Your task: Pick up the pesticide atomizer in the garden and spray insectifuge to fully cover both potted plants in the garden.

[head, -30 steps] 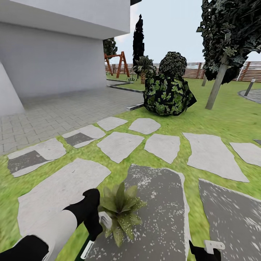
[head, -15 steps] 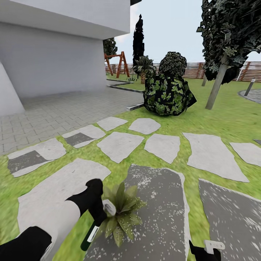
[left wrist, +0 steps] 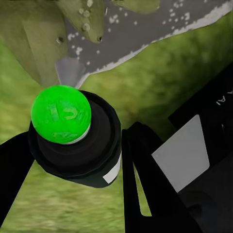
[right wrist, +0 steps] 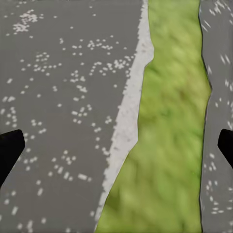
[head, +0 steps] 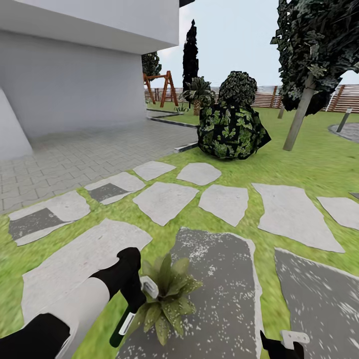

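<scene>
- The robot's black left gripper [head: 133, 299] was clamped on the dark green-black pesticide atomizer with its white trigger head [head: 124, 323], held just beside a low potted plant of pointed olive-green speckled leaves [head: 167, 298].
- In the left wrist view, the bottle's round top with its bright green dot [left wrist: 61, 114] sat between the black fingers [left wrist: 145, 184], above grass and the edge of a leaf [left wrist: 34, 43].
- The plant stood at the left edge of a dark grey speckled stone slab [head: 219, 279] set in the green lawn [head: 299, 164].
- The right gripper [right wrist: 116, 145] hung spread wide and empty over the slab's pale edge and a strip of grass.
- Judged from this, the spraying step on this plant was in hand; no mist was visible.
- The next move would call for aiming the nozzle across the whole rosette, then seeking the second plant.
</scene>
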Controlling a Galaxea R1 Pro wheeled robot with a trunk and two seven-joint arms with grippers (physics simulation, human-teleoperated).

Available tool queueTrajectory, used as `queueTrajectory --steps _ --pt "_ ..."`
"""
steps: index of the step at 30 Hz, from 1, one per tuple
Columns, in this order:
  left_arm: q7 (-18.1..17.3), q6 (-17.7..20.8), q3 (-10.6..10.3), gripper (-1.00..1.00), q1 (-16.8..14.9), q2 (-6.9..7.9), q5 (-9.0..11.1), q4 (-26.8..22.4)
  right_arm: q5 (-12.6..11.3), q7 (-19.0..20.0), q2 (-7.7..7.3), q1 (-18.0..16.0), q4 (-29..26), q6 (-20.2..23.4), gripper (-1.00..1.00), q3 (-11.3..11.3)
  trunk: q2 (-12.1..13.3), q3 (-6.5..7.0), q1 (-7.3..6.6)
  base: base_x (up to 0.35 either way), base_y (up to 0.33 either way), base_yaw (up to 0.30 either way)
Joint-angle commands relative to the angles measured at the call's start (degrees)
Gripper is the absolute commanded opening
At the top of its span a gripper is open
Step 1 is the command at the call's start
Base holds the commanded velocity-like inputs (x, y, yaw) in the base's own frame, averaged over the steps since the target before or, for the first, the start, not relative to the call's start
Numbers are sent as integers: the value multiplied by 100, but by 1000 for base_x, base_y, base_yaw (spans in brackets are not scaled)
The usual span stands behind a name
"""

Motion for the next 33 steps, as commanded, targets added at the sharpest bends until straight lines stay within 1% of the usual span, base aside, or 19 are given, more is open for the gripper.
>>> queueTrajectory --steps 1,4,10,13,22,28,33 --pt "-60 48 -3 -100 -2 -7 -54 -9 26 38 1 -4 4 -21 100 -49 -2 -5 -1 4 0 0" --pt "-60 48 -1 -100 -2 -17 -58 -10 25 38 3 -4 4 -21 100 -49 -2 -5 -1 135 0 0" --pt "-61 48 -6 -100 -2 -30 -54 -10 26 38 1 -4 4 -22 100 -49 -2 -5 -1 314 0 0" --pt "-60 48 -9 -100 -2 -31 -52 -10 27 38 2 -4 4 -21 100 -49 -2 -5 -1 177 0 0" --pt "-72 48 -17 -100 -2 -31 -53 -10 31 42 -6 -4 4 -22 100 -49 -2 -5 -1 13 -3 0" --pt "-69 48 -14 -100 -2 -31 -54 -10 31 40 -8 -4 4 -22 100 -49 -2 -5 -1 19 -216 0" --pt "-69 48 -15 -100 -2 -31 -53 -19 31 38 -8 -4 4 -22 100 -49 -2 -5 -1 -217 -196 0"
